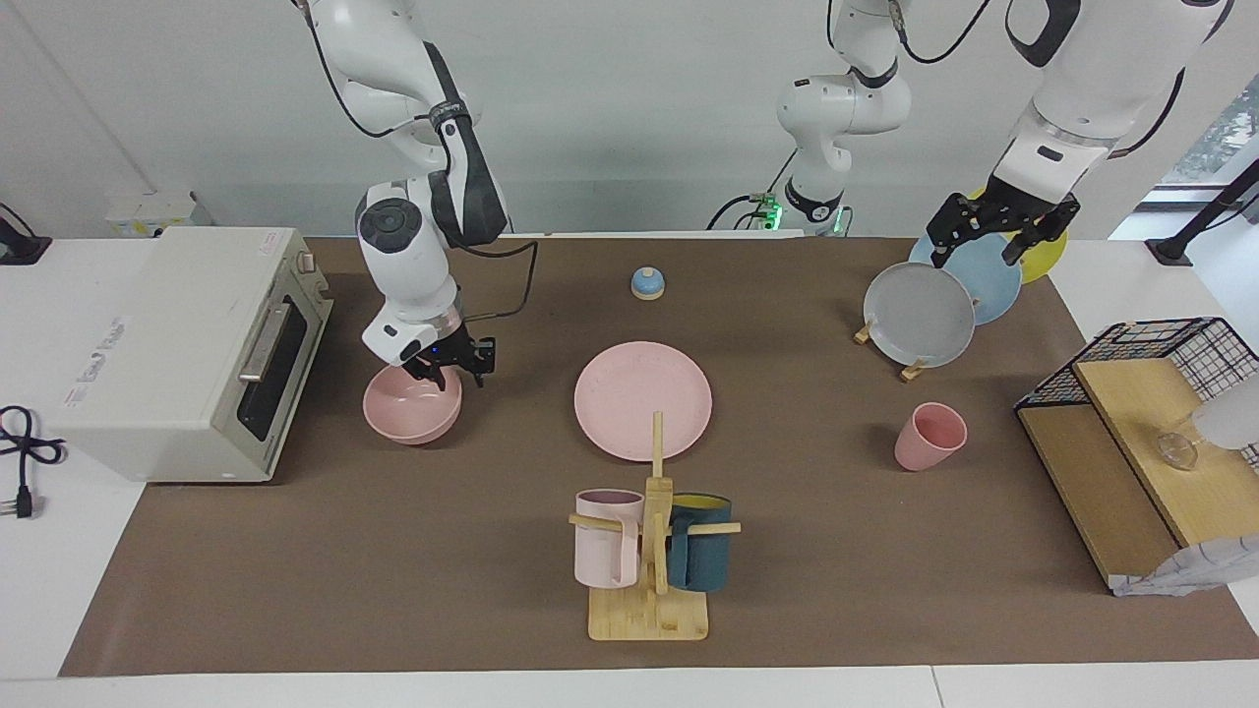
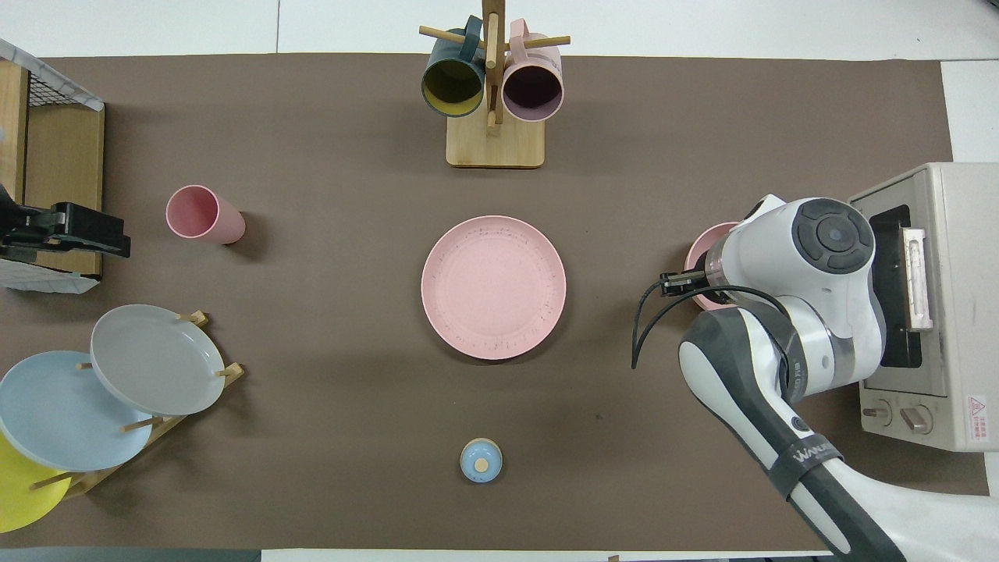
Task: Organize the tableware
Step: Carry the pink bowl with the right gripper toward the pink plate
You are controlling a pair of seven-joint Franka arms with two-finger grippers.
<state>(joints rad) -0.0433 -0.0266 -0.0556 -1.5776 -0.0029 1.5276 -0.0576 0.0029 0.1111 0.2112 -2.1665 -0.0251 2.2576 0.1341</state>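
Observation:
The pink plate [image 1: 642, 398] lies flat at the table's middle and also shows in the overhead view [image 2: 493, 286]. The pink bowl [image 1: 412, 407] stands in front of the toaster oven, toward the right arm's end; the arm covers most of it in the overhead view [image 2: 705, 243]. My right gripper [image 1: 450, 374] is down at the bowl's rim nearest the plate. The pink cup [image 1: 929, 436] stands upright toward the left arm's end [image 2: 204, 215]. My left gripper [image 1: 984, 246] hangs open and empty over the table.
A toaster oven [image 1: 187, 349] stands beside the bowl. A wooden mug tree [image 1: 654, 551] with a pale-pink and a teal mug stands farther from the robots than the plate. A rack of grey, blue and yellow plates [image 1: 925, 315], a wire shelf [image 1: 1151, 433] and a small blue bell [image 1: 647, 283] also stand here.

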